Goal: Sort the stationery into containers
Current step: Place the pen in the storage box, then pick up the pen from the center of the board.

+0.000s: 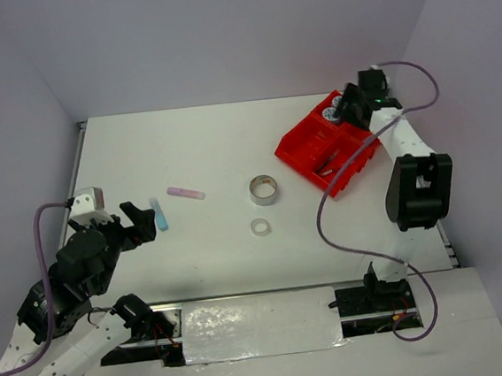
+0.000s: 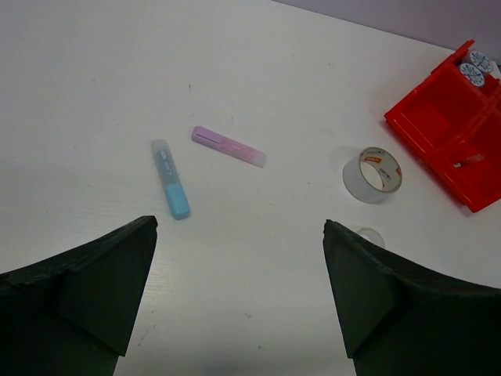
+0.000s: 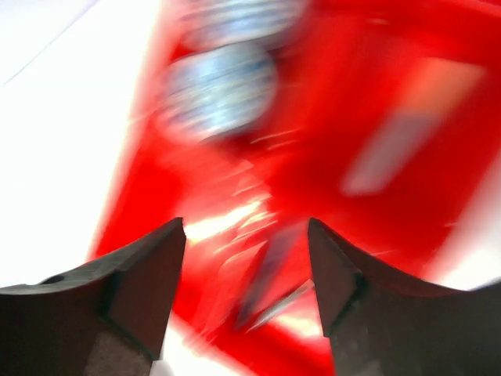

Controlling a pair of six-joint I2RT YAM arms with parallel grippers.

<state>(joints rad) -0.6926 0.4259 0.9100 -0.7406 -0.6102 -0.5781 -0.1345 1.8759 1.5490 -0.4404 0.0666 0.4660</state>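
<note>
Stationery is split: some loose on the tabletop (image 1: 203, 148), some already in the red tray (image 1: 294, 155).

The left jaws are spread wide, gripping nothing, and hang over bare tabletop.
- Just ahead of them and slightly left is the blue tube (image 2: 171, 190), lying flat with its clear end pointing away from the jaws.
- Ahead and a bit further out is the pink-purple tube (image 2: 228, 146), also flat, near the blue one but not touching it.
- Ahead and to the right is the silvery tape roll (image 2: 373, 174), lying flat.
- The small clear tape ring (image 2: 368, 235) lies nearer the left jaws than the roll and apart from it. In the wrist view it is partly hidden behind the jaws' right tip.
- The tray is well apart from the left jaws, far ahead and to the right.

The right jaws stand apart with nothing between them, directly over the red tray. That wrist view is heavily blurred.
- The two round tubs (image 1: 334, 109) with blue-white lids sit side by side in one tray compartment, ahead and left of the right jaws.
- The thin pens (image 1: 326, 166) lie in another compartment, on the tray's side toward the arm bases.
- A pale blurred shape shows below the gap of the right jaws; I cannot tell what it is.
</note>
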